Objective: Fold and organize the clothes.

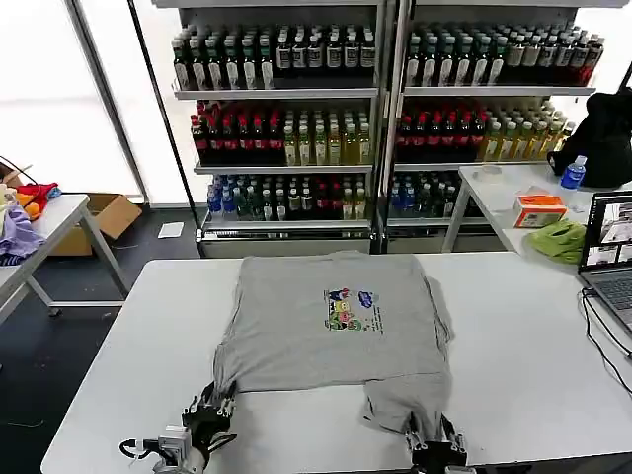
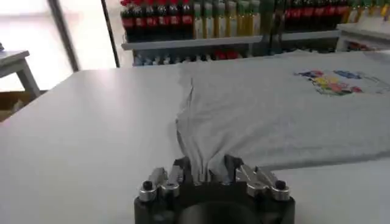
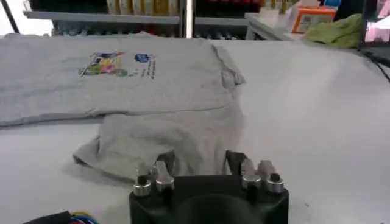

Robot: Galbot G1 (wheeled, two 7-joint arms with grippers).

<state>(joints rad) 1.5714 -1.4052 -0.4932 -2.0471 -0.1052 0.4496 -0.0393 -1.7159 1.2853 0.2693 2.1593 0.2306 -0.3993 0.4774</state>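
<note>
Shirt (image 1: 331, 331): spread print-up on tabletop (image 1: 513, 346), partly folded. Left pincer (image 1: 209, 407) and right pincer (image 1: 433, 434) each pinching a near corner. Some folds remain, apparently.

Both arms reached in from the six o'clock edge of the head view. The left gripper (image 1: 213, 407) sat at about seven o'clock, wrist low and level, fingers (image 2: 180, 172) pointing toward twelve and pinched together on the cloth between them. The right gripper (image 1: 433, 434) sat at about five o'clock, likewise low and aimed toward twelve, its fingers (image 3: 163, 165) pinched together, with cloth lying between them.
</note>
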